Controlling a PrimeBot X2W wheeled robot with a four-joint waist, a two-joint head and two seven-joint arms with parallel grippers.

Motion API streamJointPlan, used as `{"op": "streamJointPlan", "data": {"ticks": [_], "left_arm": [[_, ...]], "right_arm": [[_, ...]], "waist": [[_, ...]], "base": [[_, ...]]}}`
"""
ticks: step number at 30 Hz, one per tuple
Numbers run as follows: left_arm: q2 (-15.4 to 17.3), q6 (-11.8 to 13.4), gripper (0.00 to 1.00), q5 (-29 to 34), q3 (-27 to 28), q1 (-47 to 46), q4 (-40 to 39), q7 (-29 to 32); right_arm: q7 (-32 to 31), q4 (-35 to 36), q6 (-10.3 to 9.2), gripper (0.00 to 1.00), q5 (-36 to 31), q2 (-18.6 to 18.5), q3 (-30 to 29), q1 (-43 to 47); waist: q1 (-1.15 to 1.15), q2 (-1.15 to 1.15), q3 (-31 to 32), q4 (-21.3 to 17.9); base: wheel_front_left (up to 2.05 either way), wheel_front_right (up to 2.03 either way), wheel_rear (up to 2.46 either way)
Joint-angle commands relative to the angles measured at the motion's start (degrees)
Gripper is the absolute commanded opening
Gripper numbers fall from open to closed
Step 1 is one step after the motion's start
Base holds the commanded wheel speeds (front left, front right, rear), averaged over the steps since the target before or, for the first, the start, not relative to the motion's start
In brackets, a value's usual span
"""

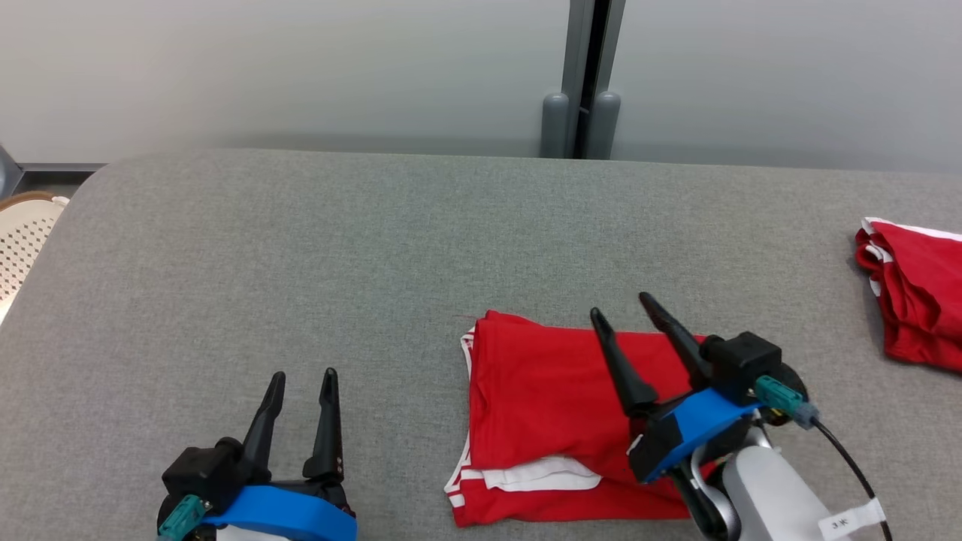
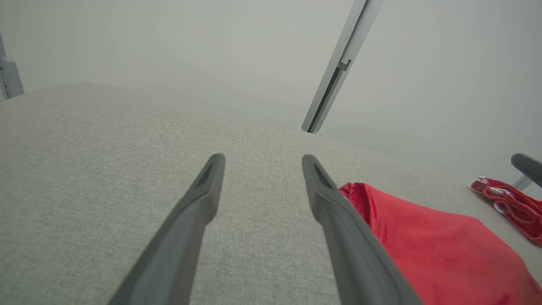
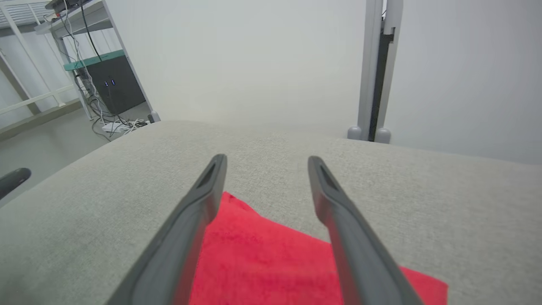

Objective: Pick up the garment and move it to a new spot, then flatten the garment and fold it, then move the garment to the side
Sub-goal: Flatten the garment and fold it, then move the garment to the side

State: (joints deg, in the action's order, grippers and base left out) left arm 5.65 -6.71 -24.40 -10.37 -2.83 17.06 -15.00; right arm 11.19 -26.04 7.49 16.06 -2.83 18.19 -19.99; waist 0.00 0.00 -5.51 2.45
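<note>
A folded red garment (image 1: 552,413) with white trim lies flat on the grey padded table (image 1: 301,263), near the front edge and right of centre. Above its right half hangs my right gripper (image 1: 622,308), open, fingers apart and nothing between them. The right wrist view has the garment (image 3: 262,262) below the spread fingers (image 3: 203,199) of that gripper (image 3: 266,159). Off to the left of the cloth, my left gripper (image 1: 304,373) stands open over bare table. In the left wrist view the garment (image 2: 436,245) lies to the right of the left gripper (image 2: 262,156).
A second red garment (image 1: 913,293) with white trim lies bunched at the table's right edge, also seen as a red heap (image 2: 508,203) in the left wrist view. A grey post (image 1: 582,75) stands behind the table. A white perforated basket (image 1: 22,240) sits off the left edge.
</note>
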Motion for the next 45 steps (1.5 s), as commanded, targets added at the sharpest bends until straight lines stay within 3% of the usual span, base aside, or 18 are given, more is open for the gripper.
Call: {"op": "streamJointPlan", "data": {"ticks": [1,6,12,27,45], "left_arm": [[0.0,-0.3,1.00,0.3,-0.4,-0.9,0.2,-0.2],[-0.2,-0.5,1.00,1.0,-1.5,-1.2,0.8,-0.2],[-0.6,-0.6,1.00,1.6,-2.6,-1.2,1.6,-0.2],[-1.3,-0.8,1.00,2.6,-2.4,0.3,3.3,-0.2],[-1.5,-0.5,1.00,4.2,0.1,2.3,3.3,-0.2]], "right_arm": [[0.6,0.9,0.00,1.00,-2.4,-0.1,-1.8,1.4],[0.6,3.3,0.00,1.00,-9.6,-0.1,-9.3,5.3],[0.2,6.0,0.00,1.00,-12.8,-0.1,-14.7,9.5],[1.6,5.5,0.00,1.00,-10.3,-0.1,-16.0,14.8],[2.9,3.9,0.00,1.00,-9.9,-0.1,-15.8,15.1]], "waist": [[0.00,0.00,0.1,-0.1],[0.00,0.00,0.2,-0.5],[0.00,0.00,0.4,-1.2],[0.00,0.00,3.2,-3.0],[0.00,0.00,4.6,-3.4]], "base": [[0.00,0.00,0.00],[0.00,0.00,0.00],[0.00,0.00,0.00],[0.00,0.00,0.00],[0.00,0.00,0.00]]}}
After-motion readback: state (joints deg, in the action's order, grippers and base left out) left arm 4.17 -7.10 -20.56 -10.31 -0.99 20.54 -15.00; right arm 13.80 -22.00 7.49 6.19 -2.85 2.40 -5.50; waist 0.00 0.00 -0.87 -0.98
